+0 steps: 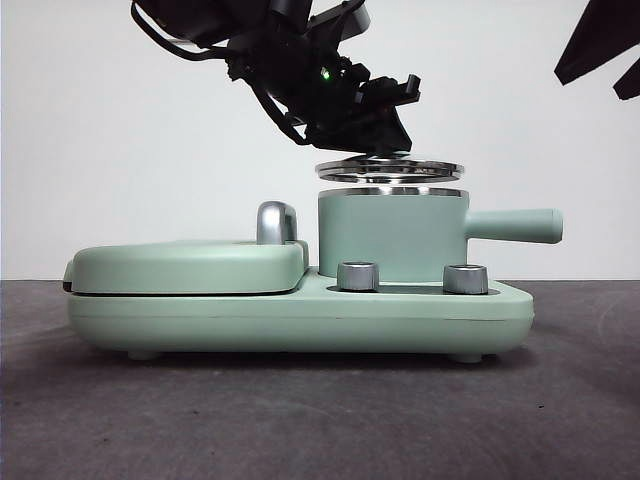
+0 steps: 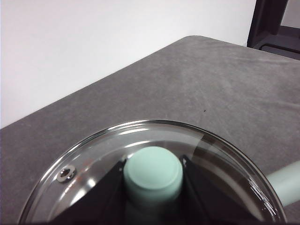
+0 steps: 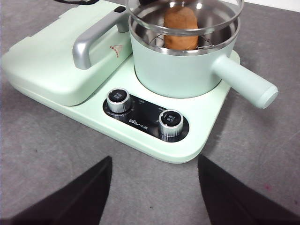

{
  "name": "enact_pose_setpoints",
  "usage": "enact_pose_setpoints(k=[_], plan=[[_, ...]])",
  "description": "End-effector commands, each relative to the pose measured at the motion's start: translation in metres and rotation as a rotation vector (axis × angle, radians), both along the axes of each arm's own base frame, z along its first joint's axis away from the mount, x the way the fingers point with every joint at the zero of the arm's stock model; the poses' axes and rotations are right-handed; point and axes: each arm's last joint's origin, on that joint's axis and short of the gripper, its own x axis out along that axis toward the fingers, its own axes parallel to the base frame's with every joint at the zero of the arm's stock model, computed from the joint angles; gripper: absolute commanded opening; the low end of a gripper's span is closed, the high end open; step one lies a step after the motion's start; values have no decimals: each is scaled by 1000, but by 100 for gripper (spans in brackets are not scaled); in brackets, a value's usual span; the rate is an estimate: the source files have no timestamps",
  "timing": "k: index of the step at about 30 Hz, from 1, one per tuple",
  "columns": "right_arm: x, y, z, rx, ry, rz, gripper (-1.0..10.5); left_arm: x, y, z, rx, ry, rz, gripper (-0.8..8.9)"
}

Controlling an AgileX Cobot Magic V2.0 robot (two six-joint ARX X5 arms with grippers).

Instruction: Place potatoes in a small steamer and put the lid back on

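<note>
In the front view my left gripper (image 1: 385, 152) reaches down from the upper left. It is shut on the mint-green knob (image 2: 153, 174) of the clear glass lid (image 1: 390, 170). The lid hangs level, a small gap above the steel rim of the small steamer (image 1: 390, 235), whose side handle (image 1: 515, 226) points right. Through the lid (image 3: 233, 16), the right wrist view shows the orange-brown potato (image 3: 180, 21) lying inside the steamer (image 3: 178, 70). My right gripper (image 3: 154, 187) is open and empty, held back in front of the appliance; it shows as a black tip (image 1: 605, 50) at the top right.
The steamer stands on a mint-green cooker base (image 1: 300, 320) with two steel dials (image 1: 358, 276) (image 1: 465, 278). A flat griddle cover (image 1: 190, 265) with a chrome handle (image 1: 277, 222) fills the base's left half. Grey tabletop (image 1: 300, 420) lies all around.
</note>
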Motion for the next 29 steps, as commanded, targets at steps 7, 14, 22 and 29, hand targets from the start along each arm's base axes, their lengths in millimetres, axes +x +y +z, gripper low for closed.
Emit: enact_pose_setpoints(k=[7,14,22,29], plan=[[0,1,0,-18,-12,15,285,2,-8,1,-10,-10,-17,12],[0,1,0,-18,-12,15,285,2,-8,0,-9,-9,-17,12],[0,1,0,-25,-19,-4,285,3,-9,-3,-9,0,-36,12],[0,1,0,-25,-19,-4,285,5,-11,-12,6,19,-36,12]])
